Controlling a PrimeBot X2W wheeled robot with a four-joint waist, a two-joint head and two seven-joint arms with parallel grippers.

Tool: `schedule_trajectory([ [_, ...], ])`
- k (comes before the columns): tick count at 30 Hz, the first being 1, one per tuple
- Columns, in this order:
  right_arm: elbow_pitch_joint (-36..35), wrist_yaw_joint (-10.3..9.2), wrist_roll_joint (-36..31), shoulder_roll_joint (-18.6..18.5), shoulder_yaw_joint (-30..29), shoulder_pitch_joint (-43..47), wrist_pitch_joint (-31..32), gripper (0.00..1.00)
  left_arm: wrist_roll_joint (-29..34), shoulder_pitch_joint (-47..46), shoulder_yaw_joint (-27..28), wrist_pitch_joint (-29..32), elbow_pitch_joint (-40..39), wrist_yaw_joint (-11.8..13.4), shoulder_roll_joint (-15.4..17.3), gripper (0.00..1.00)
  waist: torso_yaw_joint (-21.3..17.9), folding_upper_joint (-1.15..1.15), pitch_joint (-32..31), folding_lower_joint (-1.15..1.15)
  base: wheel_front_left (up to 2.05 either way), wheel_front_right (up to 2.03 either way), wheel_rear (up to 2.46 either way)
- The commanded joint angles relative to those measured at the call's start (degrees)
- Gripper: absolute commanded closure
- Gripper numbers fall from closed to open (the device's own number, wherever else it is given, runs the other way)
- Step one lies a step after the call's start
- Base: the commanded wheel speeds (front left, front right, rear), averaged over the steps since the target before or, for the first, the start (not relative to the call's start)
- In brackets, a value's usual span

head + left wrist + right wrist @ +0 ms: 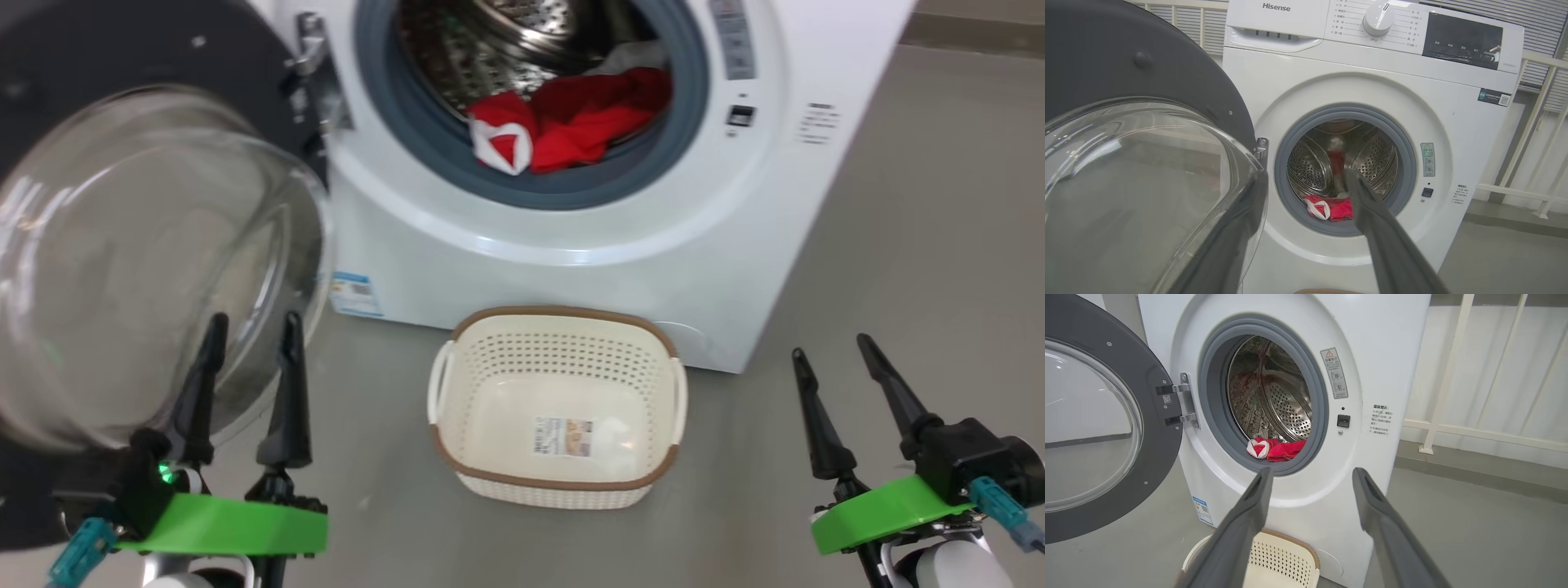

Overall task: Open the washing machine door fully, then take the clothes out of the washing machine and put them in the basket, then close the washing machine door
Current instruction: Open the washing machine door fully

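Standing wide open on its hinge at the machine's left: the washing machine door, black rim and bulging glass bowl facing the robot.

Washing machine: white front-loader, on the grey floor. Porthole uncovered, grey rubber ring around the steel drum.

Drum contents: the clothes lie bunched at the bottom front of the drum, just behind the ring's lower lip. Red fabric, a white-trimmed fold at the left end, a pale piece tucked behind.

Basket: cream, brown rim, on the floor directly before the machine and below the porthole. Inside, a paper label on its bottom.

Left gripper: fingers spread apart, gripping nothing, raised before the door's glass; in the left wrist view one finger crosses the bowl's edge, contact cannot be told.

Right gripper: fingers spread, nothing between them, right of the basket, well apart from it, aimed at the machine's front.
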Motion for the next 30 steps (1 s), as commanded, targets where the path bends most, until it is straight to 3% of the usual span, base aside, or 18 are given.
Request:
schedule_trajectory([
  [1,-1.29,0.26,-0.05,-0.16,0.85,-2.24,-0.71,0.0,-0.51,-0.34,1.76,0.17,-1.56,-0.54,1.02,0.0,-3.71,0.0,-0.03,0.0,0.0,0.0,0.0],
  [11,-3.49,0.26,-0.11,-0.16,-0.94,-1.7,-0.76,0.0,-2.98,3.08,2.03,-1.35,-0.22,-4.25,2.53,0.0,-12.01,0.0,-0.69,0.0,0.0,0.0,0.0],
  [20,-5.11,0.26,0.31,-0.16,-0.34,1.49,-0.77,0.0,-2.24,8.4,2.65,-2.05,1.77,-3.22,3.48,0.0,-16.85,0.0,-4.35,0.0,0.0,0.0,0.0],
  [30,-5.34,0.26,-0.27,-0.16,0.89,3.34,-0.77,0.0,-1.04,11.75,3.74,-2.89,3.52,-1.77,4.18,0.0,-18.65,0.0,-5.79,0.0,0.0,0.0,0.0],
])
